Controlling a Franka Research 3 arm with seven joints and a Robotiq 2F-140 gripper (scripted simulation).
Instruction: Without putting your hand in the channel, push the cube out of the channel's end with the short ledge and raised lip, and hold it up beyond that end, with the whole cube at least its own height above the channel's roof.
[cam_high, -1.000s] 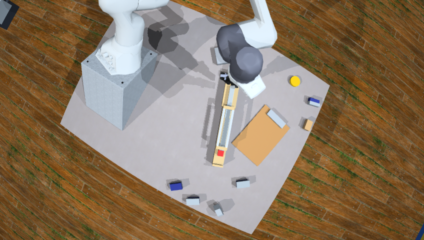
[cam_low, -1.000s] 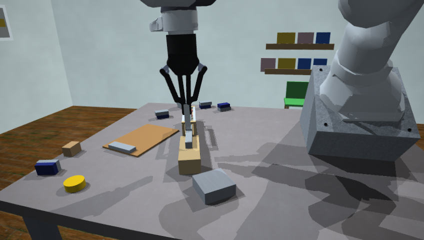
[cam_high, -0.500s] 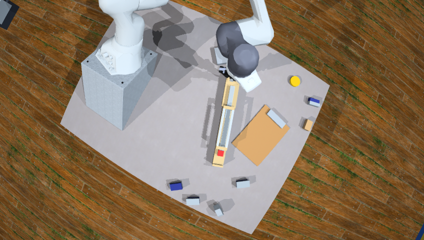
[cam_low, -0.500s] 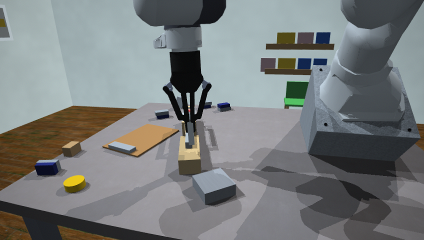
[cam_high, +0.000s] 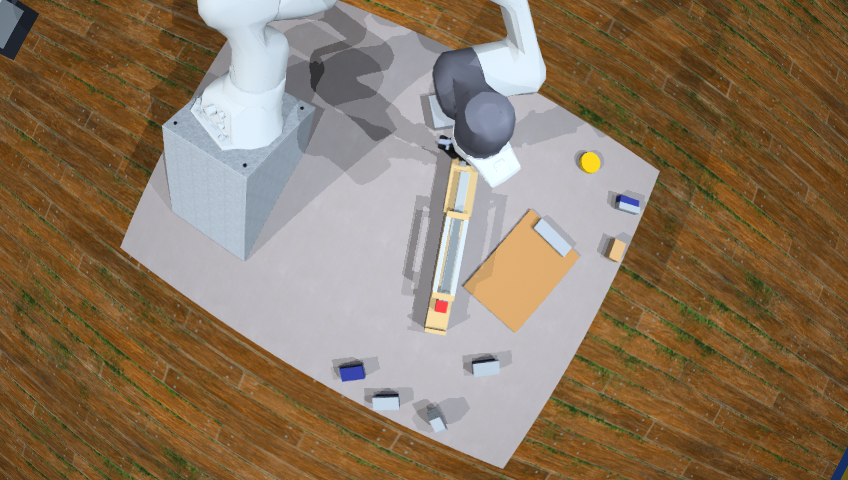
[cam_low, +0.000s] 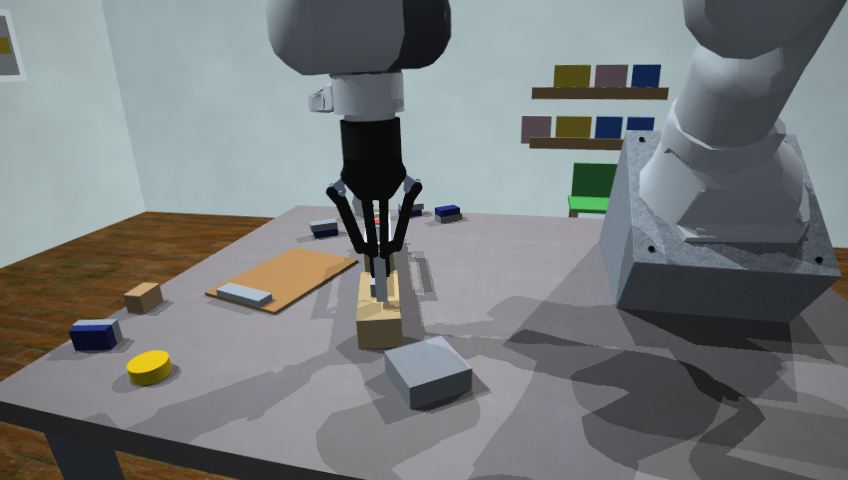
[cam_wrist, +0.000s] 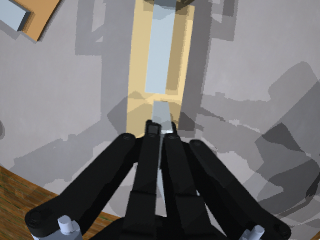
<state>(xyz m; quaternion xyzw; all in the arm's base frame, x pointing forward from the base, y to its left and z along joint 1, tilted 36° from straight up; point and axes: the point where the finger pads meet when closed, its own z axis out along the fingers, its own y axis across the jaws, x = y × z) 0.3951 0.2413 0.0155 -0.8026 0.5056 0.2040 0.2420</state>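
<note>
The red cube (cam_high: 440, 306) sat at the far end of the long wooden channel (cam_high: 447, 270). It was in the open wooden stretch just short of the little ledge at that tip, and nowhere near lifted. From the top view I honestly couldn't tell whether it counted as out from under the clear roof.

The channel's long axis ran straight away from the gripper (cam_low: 379, 267), with the cube at one end and the gripper hanging over the other. The whole length of the channel lay between them, so the cube was dead ahead along that line. A thin grey stick (cam_wrist: 160, 60) lay inside the channel, pointing the same way. Its near end sat right at the fingertips in the wrist view.

As for the gripper, the fingers were squeezed all the way together, pointing down into the near mouth of the channel. The tips looked to be touching or right on top of the stick's end. With the fingers that tight, though, my guess was they weren't really pinching anything, maybe just resting against it.

So any shove had to go lengthwise down the channel toward the ledge end. A wide orange board (cam_high: 517, 273) lay flat just beside the channel and didn't look like it mattered.
</note>
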